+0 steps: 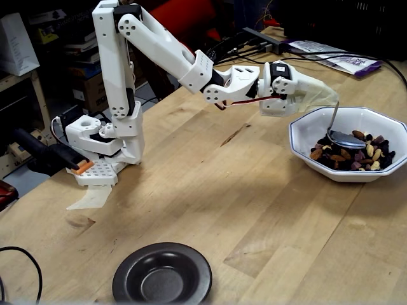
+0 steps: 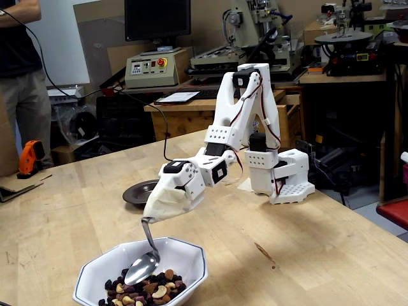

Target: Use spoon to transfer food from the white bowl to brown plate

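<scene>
Spoon [image 1: 346,137]: its shiny bowl sits inside the white bowl, at the edge of the food; the slim handle rises steeply to the wrapped end of the arm. In the other fixed view its bowl [image 2: 141,268] looks empty and tilted.
Food [image 1: 356,152]: nuts and dark pieces heaped toward one side of the white bowl, so the spoon seems placed to dig in from the barer side.
White bowl [image 1: 305,124]: octagonal, on the tabletop [image 1: 254,210] within the outstretched arm's reach.
Fingers [image 1: 327,96]: hidden under beige tape that binds the spoon handle to them; how far open they are, I cannot tell.
Brown plate [image 1: 162,274]: empty, well apart from the white bowl, at the tabletop's near edge in this view; nothing transferred yet.
Step, as I judge: scooping, before any lift.
</scene>
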`<act>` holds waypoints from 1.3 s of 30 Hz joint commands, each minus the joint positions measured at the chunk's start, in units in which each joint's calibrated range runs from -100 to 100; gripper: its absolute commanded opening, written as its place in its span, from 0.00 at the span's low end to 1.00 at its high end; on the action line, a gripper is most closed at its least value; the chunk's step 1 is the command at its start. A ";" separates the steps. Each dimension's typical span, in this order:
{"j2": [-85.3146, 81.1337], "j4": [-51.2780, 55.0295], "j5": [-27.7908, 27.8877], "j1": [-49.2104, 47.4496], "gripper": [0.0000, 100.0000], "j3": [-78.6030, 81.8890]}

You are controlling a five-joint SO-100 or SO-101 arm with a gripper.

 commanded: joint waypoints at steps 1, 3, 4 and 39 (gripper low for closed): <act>-0.67 -0.49 3.03 0.10 0.04 -2.61; -0.67 -0.49 5.03 0.10 0.04 -2.61; -0.67 -0.49 5.71 0.10 0.04 -2.61; 6.86 -0.49 19.88 -0.57 0.04 3.41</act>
